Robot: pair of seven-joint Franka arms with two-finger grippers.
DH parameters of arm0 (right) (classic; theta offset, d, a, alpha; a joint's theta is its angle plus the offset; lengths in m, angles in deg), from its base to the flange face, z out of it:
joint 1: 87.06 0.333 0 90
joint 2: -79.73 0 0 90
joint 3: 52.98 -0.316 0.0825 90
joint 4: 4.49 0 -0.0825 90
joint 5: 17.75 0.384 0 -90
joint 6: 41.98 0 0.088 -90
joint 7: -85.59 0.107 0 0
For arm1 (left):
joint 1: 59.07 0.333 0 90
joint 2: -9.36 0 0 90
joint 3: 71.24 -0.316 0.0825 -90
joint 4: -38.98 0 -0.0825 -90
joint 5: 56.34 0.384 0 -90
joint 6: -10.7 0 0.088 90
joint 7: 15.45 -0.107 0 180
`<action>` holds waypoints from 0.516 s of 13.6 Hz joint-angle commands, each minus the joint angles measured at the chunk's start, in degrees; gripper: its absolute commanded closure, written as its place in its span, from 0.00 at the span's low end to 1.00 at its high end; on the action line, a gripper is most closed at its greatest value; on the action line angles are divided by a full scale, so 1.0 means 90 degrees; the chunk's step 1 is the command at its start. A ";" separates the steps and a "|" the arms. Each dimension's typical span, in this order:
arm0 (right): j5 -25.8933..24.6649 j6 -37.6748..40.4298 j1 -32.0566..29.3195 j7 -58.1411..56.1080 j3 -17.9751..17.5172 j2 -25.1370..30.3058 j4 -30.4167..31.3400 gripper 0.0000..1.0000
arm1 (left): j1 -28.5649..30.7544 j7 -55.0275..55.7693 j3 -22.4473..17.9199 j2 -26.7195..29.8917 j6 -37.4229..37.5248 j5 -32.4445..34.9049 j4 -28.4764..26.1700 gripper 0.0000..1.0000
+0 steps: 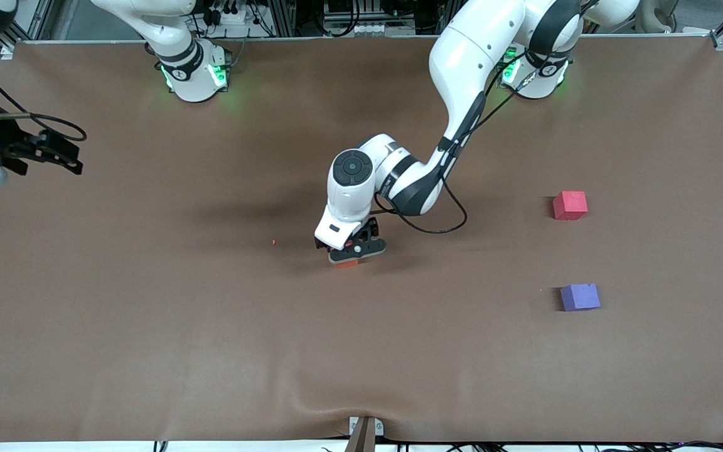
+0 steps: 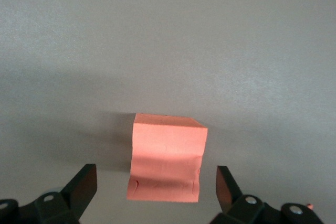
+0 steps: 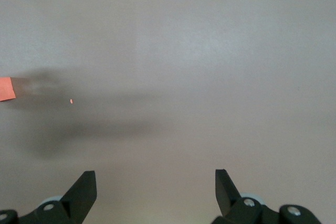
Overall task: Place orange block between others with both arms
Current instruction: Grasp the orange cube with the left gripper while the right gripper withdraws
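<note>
The left gripper [image 2: 157, 192] has its two black fingertips [image 2: 84, 184] spread wide apart, one on each side of the orange block [image 2: 167, 157], with clear gaps between each tip and the block's faces. Nothing is held yet. The block is a cube with no long axis; its side faces run roughly in line with the fingers' inner faces, so a straight closing motion would likely meet two flat sides.

In the front view the left gripper [image 1: 356, 250] sits low over the middle of the brown table [image 1: 148, 326], hiding most of the block [image 1: 347, 263], which rests on the surface directly beneath it. The left arm is much the closer one.

The pinkish-red cube [image 1: 570, 205] and the purple cube [image 1: 580, 297] stand well apart toward the left arm's end of the table, the purple one nearer the front camera, with a bare gap between them.

The right gripper [image 1: 54, 154] is moving, raised over its own end of the table, fingers [image 3: 83, 187] also wide apart and empty.
</note>
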 commanded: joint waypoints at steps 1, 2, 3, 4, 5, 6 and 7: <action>0.0042 0.0131 0.0506 0.0101 0.0668 0.0105 0.0019 0.00 | -0.0077 0.0013 -0.0113 -0.0162 -0.0111 -0.0027 0.0243 0.00; 0.0032 0.0179 0.0606 0.0101 0.0787 0.0105 0.0019 0.00 | -0.0087 0.0013 -0.0113 -0.0220 -0.0160 -0.0027 0.0243 0.00; 0.0022 0.0141 0.0568 0.0091 0.0769 0.0076 0.0000 0.00 | -0.0077 0.0013 -0.0113 -0.0250 -0.0248 -0.0037 0.0243 0.00; 0.0022 0.0112 0.0539 0.0091 0.0759 0.0076 0.0000 0.00 | -0.0087 0.0013 -0.0103 -0.0289 -0.0316 -0.0037 0.0243 0.00; 0.0032 0.0102 0.0538 0.0101 0.0759 0.0076 -0.0020 0.00 | -0.0087 0.0003 -0.0103 -0.0318 -0.0346 -0.0037 0.0243 0.00; 0.0032 0.0102 0.0538 0.0101 0.0759 0.0076 -0.0039 0.00 | -0.0077 -0.0026 -0.0103 -0.0328 -0.0356 -0.0037 0.0243 0.01; 0.0051 0.0102 0.0529 0.0101 0.0750 0.0066 -0.0039 0.00 | -0.0087 -0.0036 -0.0103 -0.0347 -0.0395 -0.0037 0.0243 0.02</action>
